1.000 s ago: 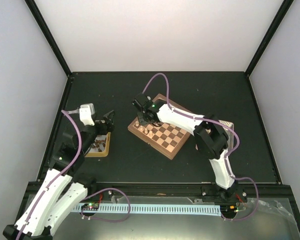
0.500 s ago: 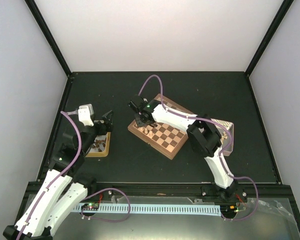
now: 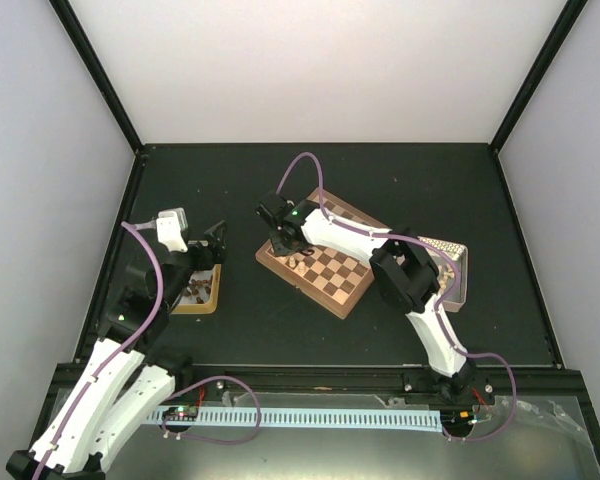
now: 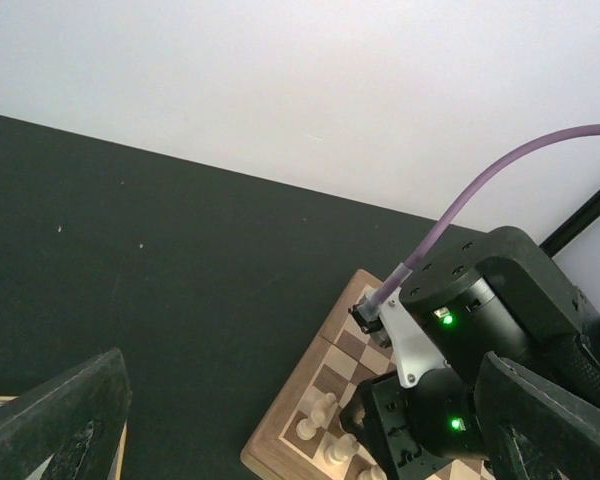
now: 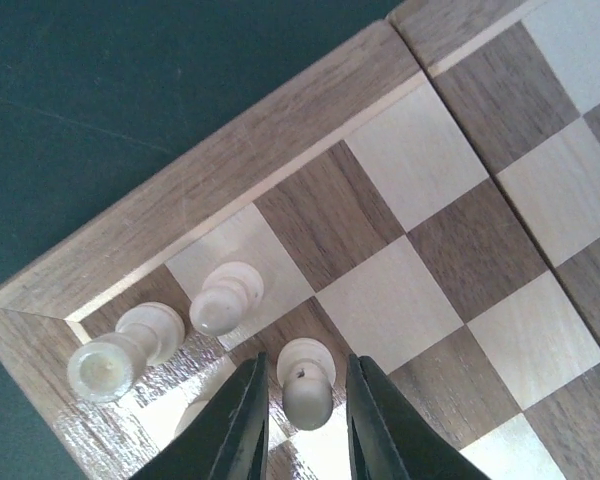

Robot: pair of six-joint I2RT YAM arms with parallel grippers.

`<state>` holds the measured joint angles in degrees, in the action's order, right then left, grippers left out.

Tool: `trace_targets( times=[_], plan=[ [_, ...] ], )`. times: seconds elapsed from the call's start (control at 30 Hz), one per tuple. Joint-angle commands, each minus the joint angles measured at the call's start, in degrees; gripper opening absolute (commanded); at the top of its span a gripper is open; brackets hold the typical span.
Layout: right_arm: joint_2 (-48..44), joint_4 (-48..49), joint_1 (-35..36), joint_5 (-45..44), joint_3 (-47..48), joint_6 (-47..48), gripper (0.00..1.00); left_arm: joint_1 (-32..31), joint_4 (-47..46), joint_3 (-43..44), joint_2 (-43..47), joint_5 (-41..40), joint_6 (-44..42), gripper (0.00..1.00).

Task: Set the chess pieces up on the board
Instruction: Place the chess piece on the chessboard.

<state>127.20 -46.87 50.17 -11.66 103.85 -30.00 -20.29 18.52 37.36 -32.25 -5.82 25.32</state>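
The right gripper (image 5: 302, 372) is shown in the right wrist view with its two fingers (image 5: 242, 425) set closely on either side of a pale pawn (image 5: 306, 385). Only very thin gaps can be made out there, so it cannot be told whether the pawn is clamped or only flanked. The pawn is found near a corner of the board (image 5: 280, 160), one row inward from two other pale pieces. One of these (image 5: 120, 358) stands on the corner square and the other (image 5: 225, 297) on the light square beside it. Another pale piece is partly hidden behind the left finger, on the light square next to the pawn's. The other squares in this view are bare.

In the top view the right arm is stretched over the board to its left corner, where the pieces are seen only as small pale dots. The left gripper (image 3: 216, 246) hangs above a yellow-wood tray (image 3: 202, 305), in which dark pieces (image 3: 193, 291) are lying.

In the left wrist view the fingers (image 4: 70, 420) of the left gripper are spread wide and nothing is held between them. The board corner and the right arm's wrist are seen beyond.

The step in hand is judged to be the placing of a pale pawn in its row, and the task is judged to be at an early stage. For the next move, the pawn must be seated flat in the middle of its square. The jaws should be parted only a little and lifted straight up, so that the neighbouring pieces are not knocked over.
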Motion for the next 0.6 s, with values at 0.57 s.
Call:
trace_targets(
  times=[0.57],
  plan=[
    [-28.8, 4.6, -8.0, -11.9, -20.0, -3.8, 0.28, 0.3, 0.4, 0.5, 0.0, 2.4, -0.7, 0.96]
  ],
)
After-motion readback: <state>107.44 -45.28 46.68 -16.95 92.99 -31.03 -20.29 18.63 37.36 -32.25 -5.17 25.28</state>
